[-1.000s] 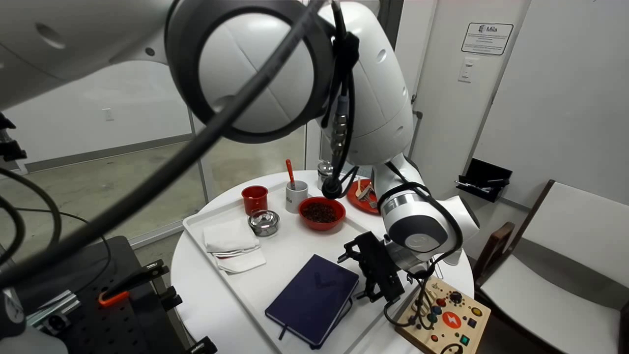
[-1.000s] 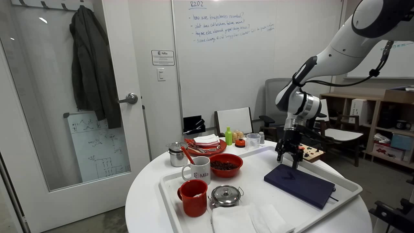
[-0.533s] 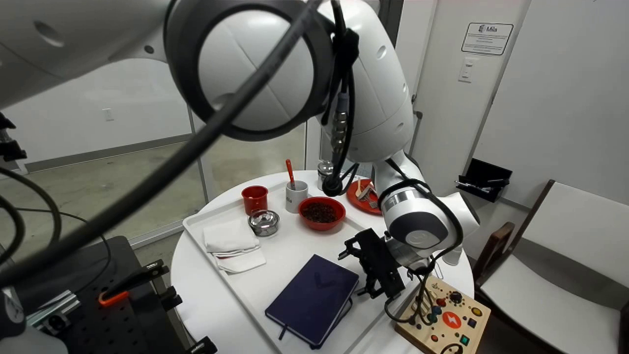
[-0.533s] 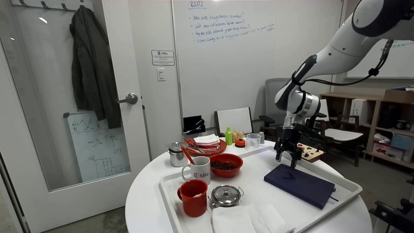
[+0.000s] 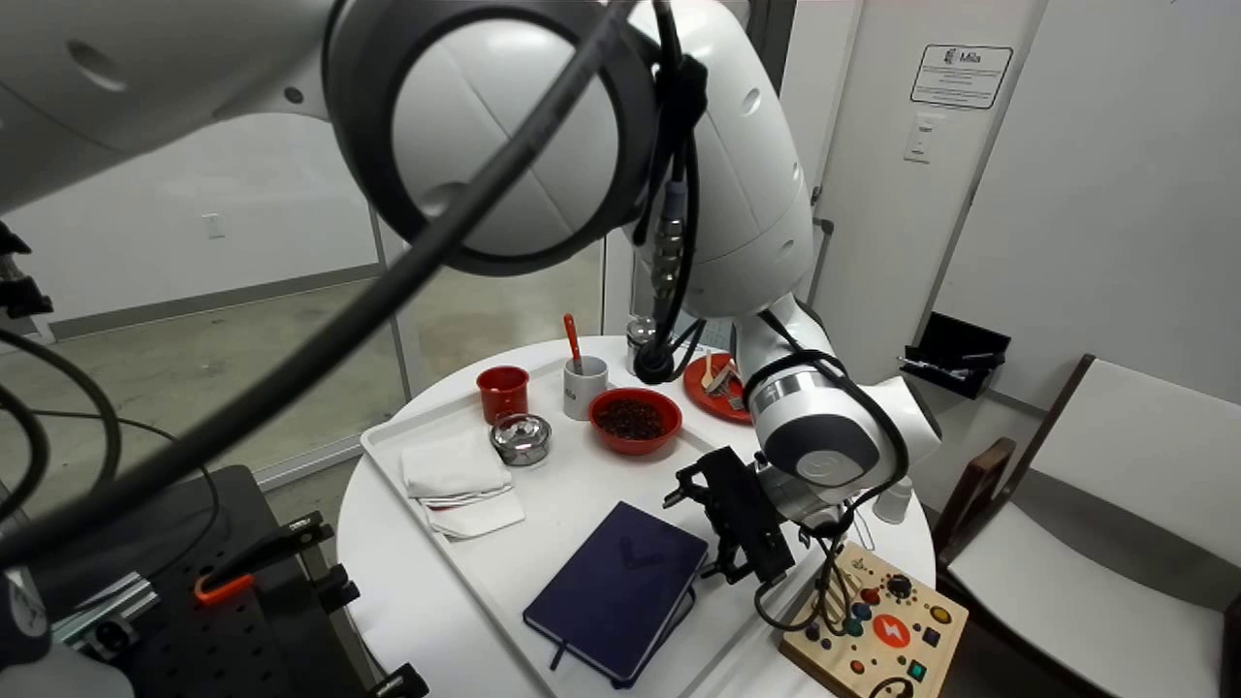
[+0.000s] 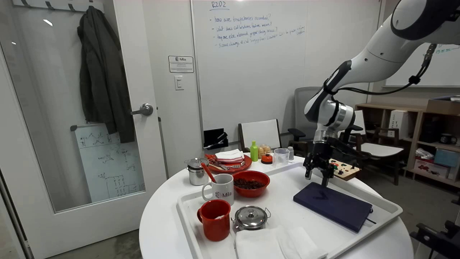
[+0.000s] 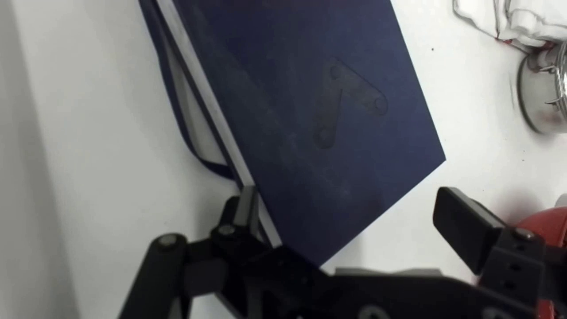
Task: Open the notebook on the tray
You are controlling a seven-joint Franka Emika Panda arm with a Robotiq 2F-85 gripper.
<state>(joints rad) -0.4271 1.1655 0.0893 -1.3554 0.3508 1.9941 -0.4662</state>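
The dark navy notebook (image 5: pixel 620 586) lies closed on the white tray (image 5: pixel 582 490); it shows in an exterior view (image 6: pixel 332 205) and in the wrist view (image 7: pixel 310 88). Its white page edge (image 7: pixel 208 102) and a loose dark strap face the left in the wrist view. My gripper (image 5: pixel 690 535) is open and empty, low over the notebook's corner; it also shows in an exterior view (image 6: pixel 316 181) and in the wrist view (image 7: pixel 346 192). One of its fingers (image 7: pixel 247 206) is at the page edge, touching or very close; I cannot tell which. The other finger stands over the bare tray beyond the notebook's short edge.
A red bowl (image 5: pixel 635 427), grey-white mug (image 6: pixel 223 189), red mug (image 6: pixel 215 221), lidded steel pot (image 6: pixel 251 217) and white napkins (image 5: pixel 461 485) share the tray. A wooden peg board (image 5: pixel 877 625) lies beside the tray, near the arm's hanging cables.
My gripper has shifted slightly, up in one exterior image and left in the other, its near finger staying beside the notebook's edge. The notebook has not moved.
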